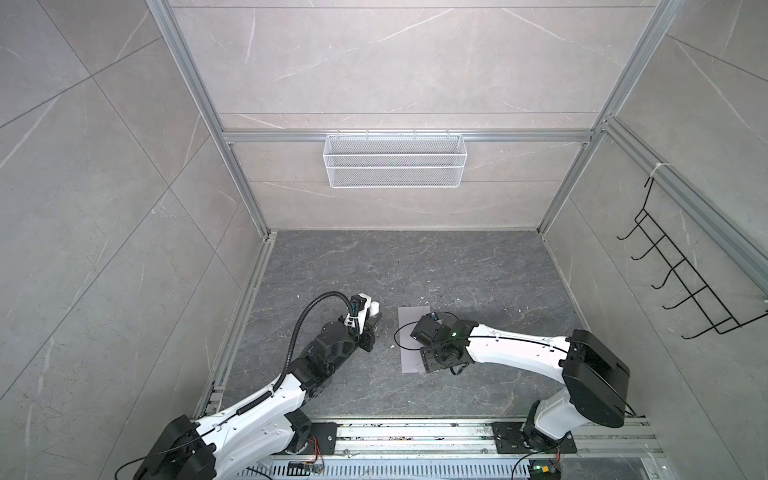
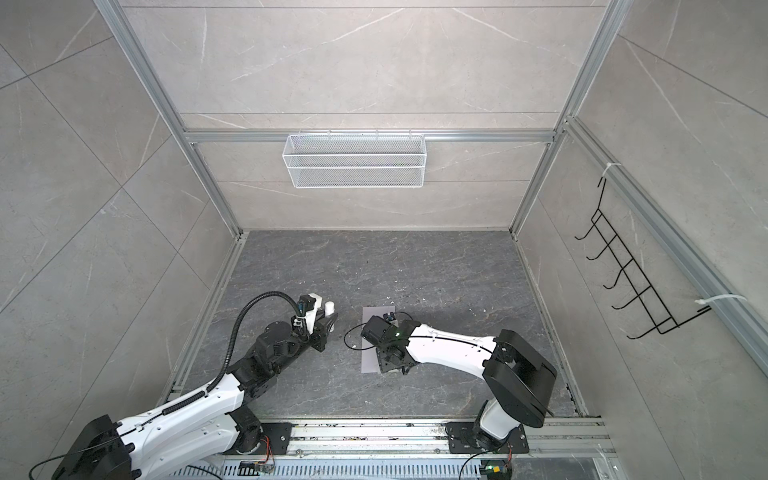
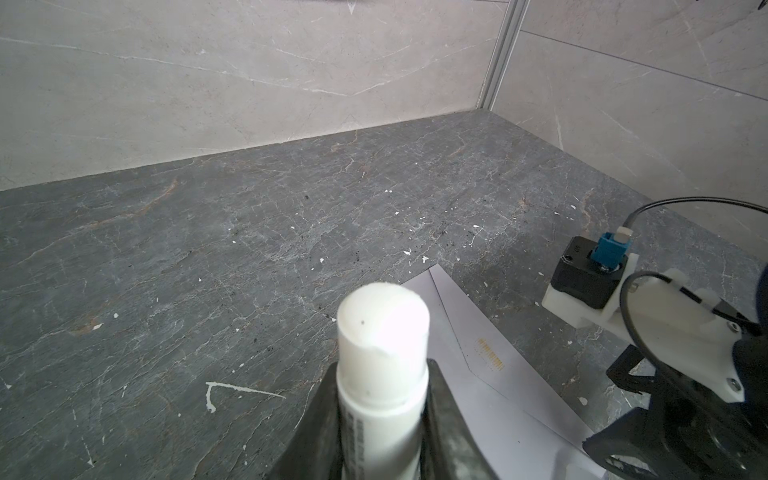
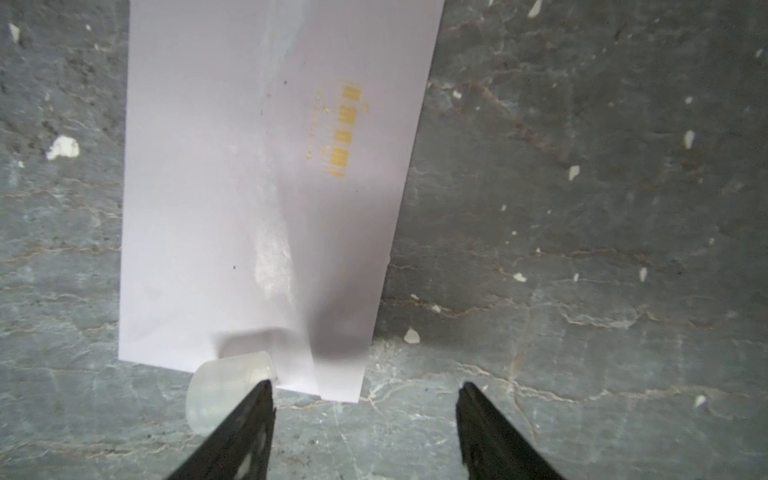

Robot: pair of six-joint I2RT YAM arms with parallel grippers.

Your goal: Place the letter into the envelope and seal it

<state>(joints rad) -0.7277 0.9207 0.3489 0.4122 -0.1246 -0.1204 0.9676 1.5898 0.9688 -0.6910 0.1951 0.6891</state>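
Work surface is a dark grey veined tabletop [image 1: 457, 270] flecked with white specks, enclosed by pale marbled wall panels on an aluminium frame; a white mesh basket [image 1: 395, 166] hangs on the back wall and a black wire hook rack [image 1: 681, 282] on the side wall. The envelope [image 4: 249, 187] lies flat on the tabletop with its pointed flap folded down against the body, an orange mark [image 4: 340, 129] facing up and a whitish smear [image 4: 272, 266] along the flap seam; whether it is sealed cannot be determined. The right gripper [image 4: 366, 386] has its jaws spread wide and holds nothing. One short edge of the envelope lies just ahead of the gap between these jaws, and the body extends away from them. A translucent cap [image 4: 224, 386] lies on its side just outside one right finger, touching that short edge. The left gripper [image 3: 382, 374] is clamped on a white glue stick [image 3: 382, 332], whose uncapped end projects forward beyond the jaws. In both top views the envelope lies off to the side of the left jaws, clear of them.
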